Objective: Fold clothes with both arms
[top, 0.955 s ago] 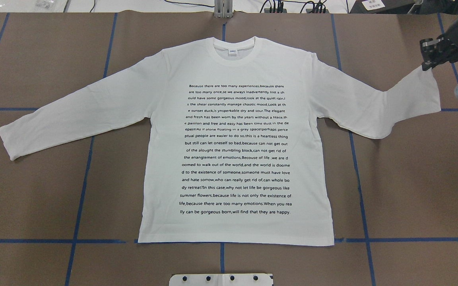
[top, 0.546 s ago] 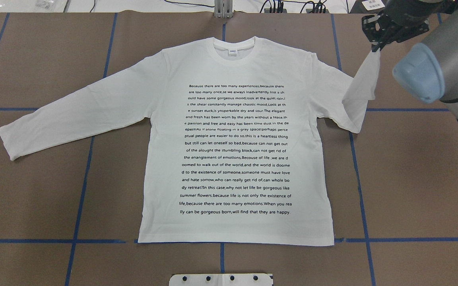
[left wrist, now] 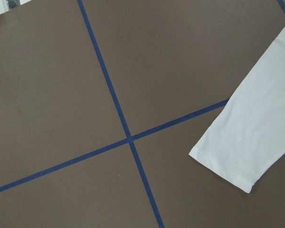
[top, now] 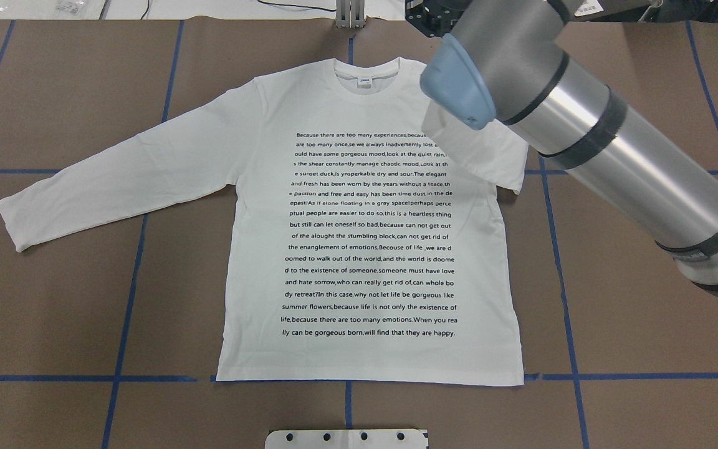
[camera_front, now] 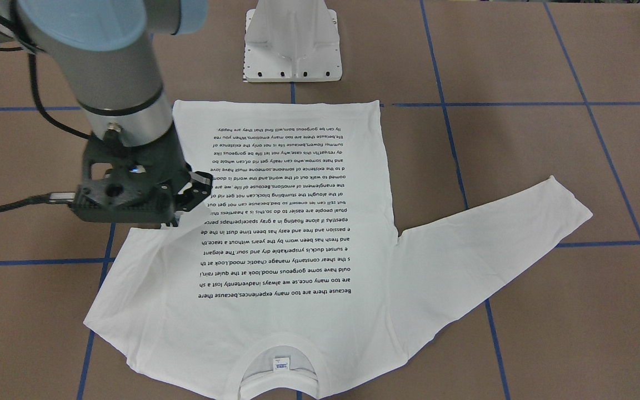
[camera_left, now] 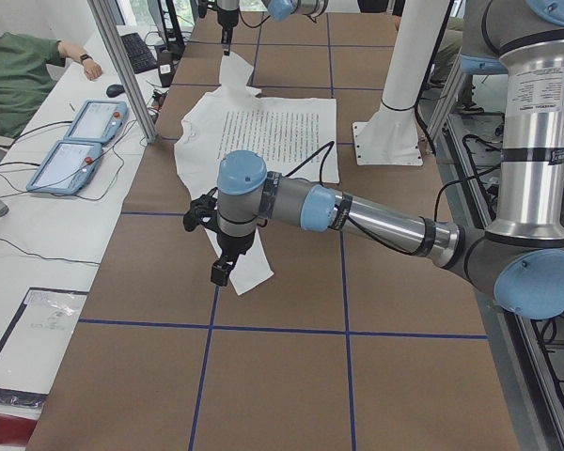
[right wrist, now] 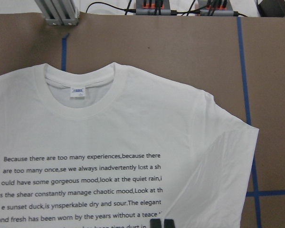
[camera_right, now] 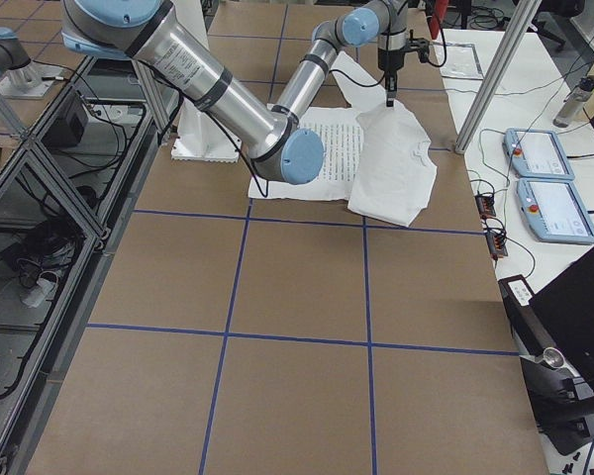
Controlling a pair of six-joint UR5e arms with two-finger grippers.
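Brown counter point(top: 646, 312) crossed by blue tape lines point(top: 128, 299), carrying a white pedestal base point(camera_front: 293, 44) at the robot's edge; spread flat over its middle, print side up, a large white long-sleeved T-shirt point(top: 365, 218), hem towards the robot and collar away from it; many rows of small black printed text point(top: 368, 249) down the chest.

Reaching in over the shirt's shoulder on the right, the silver-grey right arm point(top: 614, 149) with light-blue joint caps; stretching out above bare counter in the left side view, the left arm point(camera_left: 376, 221).

Doubled inward across the upper chest, the right sleeve point(top: 477, 156), hiding the ends of the top rows of print, its end pulled up off the cloth into a peak; lying straight out on the counter and slanting towards the robot, the left sleeve point(top: 116, 187), its cuff point(left wrist: 228, 166) flat near a tape crossing.

Closed on the raised sleeve end above the chest, fingertips pinching it, the right hand point(right wrist: 162, 223); pointing down near the left cuff, the left hand point(camera_left: 221, 272), open or closed impossible to tell.

Lying flat at the far edge, the ribbed round collar point(top: 371, 93); just inside it, a small neck label point(top: 365, 80).
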